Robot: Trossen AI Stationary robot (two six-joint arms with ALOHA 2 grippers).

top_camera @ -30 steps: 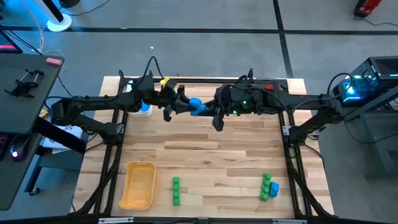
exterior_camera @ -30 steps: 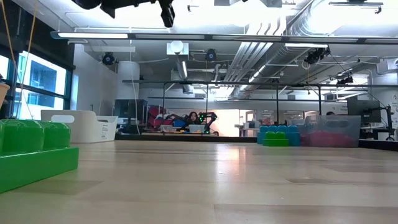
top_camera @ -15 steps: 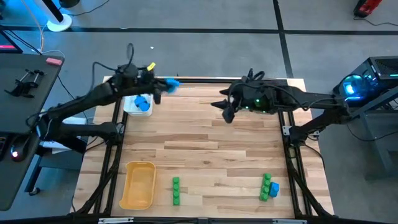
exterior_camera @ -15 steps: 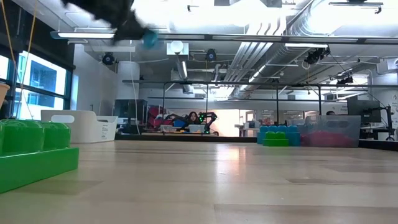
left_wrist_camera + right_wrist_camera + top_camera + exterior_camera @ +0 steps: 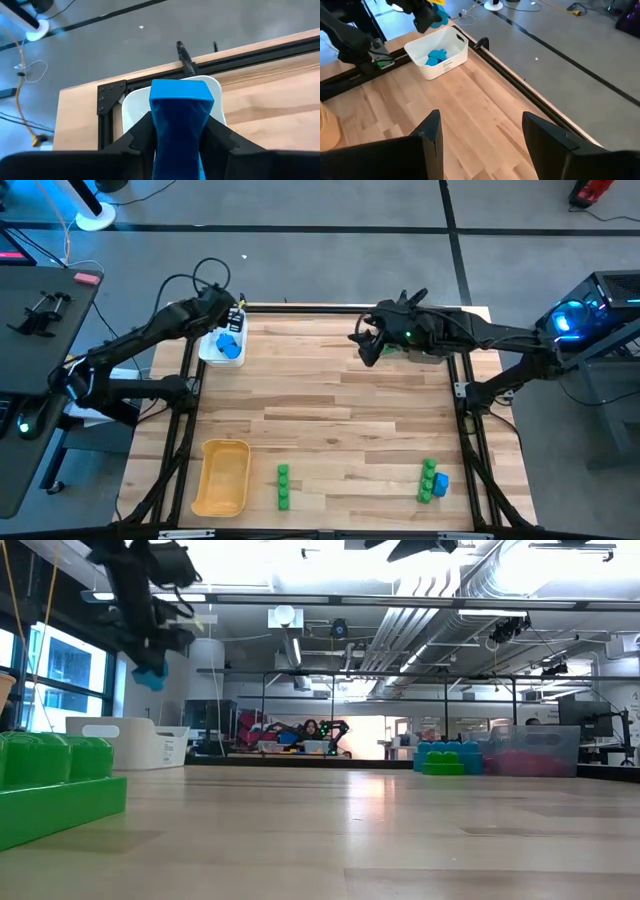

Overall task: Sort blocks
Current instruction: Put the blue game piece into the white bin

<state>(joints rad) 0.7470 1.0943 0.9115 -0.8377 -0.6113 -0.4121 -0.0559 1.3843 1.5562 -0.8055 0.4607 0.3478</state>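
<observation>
Above the white tray point(image 5: 212, 350) at the bench's far-left corner, I see my left tool point(image 5: 179, 131) gripping a plain blue block point(image 5: 180, 125); my right tool point(image 5: 482, 130) gapes empty.

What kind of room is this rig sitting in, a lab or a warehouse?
Most likely a robotics lab or workshop: exposed ceiling ducts, other framed workbenches behind the table, and a computer case with cabling beside the wooden table.

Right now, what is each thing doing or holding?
left gripper: shut on blue block, above white tray
right gripper: open, empty
white tray: holds blue blocks
yellow tray: looks empty
green blocks: on table
</observation>
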